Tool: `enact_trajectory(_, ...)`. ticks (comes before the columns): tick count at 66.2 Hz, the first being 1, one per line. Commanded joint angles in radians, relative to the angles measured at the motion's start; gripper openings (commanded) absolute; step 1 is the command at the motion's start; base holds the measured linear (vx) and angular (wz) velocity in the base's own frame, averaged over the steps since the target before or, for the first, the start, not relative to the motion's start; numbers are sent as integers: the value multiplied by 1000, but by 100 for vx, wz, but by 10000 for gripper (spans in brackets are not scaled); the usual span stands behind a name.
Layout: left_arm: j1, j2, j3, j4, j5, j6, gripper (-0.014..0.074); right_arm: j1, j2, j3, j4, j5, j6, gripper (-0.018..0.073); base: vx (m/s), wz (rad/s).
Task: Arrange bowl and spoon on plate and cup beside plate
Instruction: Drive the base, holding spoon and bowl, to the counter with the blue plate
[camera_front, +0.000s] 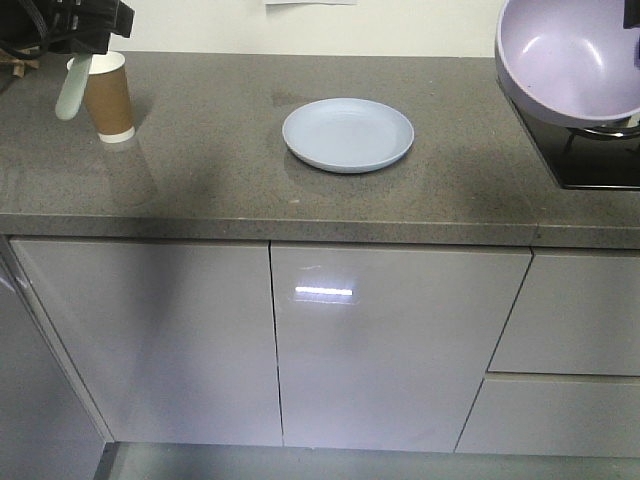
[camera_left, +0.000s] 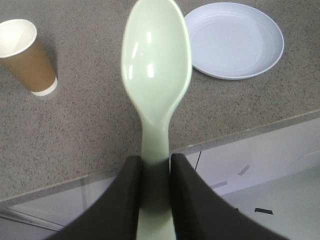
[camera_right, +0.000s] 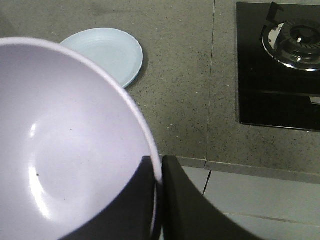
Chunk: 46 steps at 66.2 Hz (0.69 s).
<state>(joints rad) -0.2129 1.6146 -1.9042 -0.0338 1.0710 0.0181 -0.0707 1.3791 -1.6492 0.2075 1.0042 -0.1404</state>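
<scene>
The pale bluish plate (camera_front: 348, 134) lies empty mid-counter; it also shows in both wrist views (camera_left: 232, 40) (camera_right: 107, 52). My left gripper (camera_left: 155, 162) is shut on the handle of the mint-green spoon (camera_left: 156, 65), held in the air above the counter's front left. In the front view the spoon (camera_front: 72, 88) hangs just left of the upright brown cup (camera_front: 110, 95) (camera_left: 25, 55). At the far right, my right gripper (camera_right: 159, 162) is shut on the rim of the lavender bowl (camera_right: 65, 150), which is raised and tilted above the counter's right end (camera_front: 575, 60).
A black gas hob (camera_front: 600, 160) (camera_right: 277, 65) with a metal burner sits at the counter's right end, under the lifted bowl. The grey stone counter (camera_front: 200, 170) ends at a front edge above glossy cabinet doors (camera_front: 390, 340).
</scene>
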Motion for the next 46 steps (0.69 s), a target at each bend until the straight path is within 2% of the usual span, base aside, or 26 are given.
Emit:
enact_trajectory(1, -3, -45, -31, -8, -61, -1, -6, -3, -33, -31, 11, -67, -4, -6, 13, -2)
enact_trajectory(46, -3, -45, -31, -8, -61, -1, -6, -3, -33, -31, 11, -67, -4, -6, 17, -1)
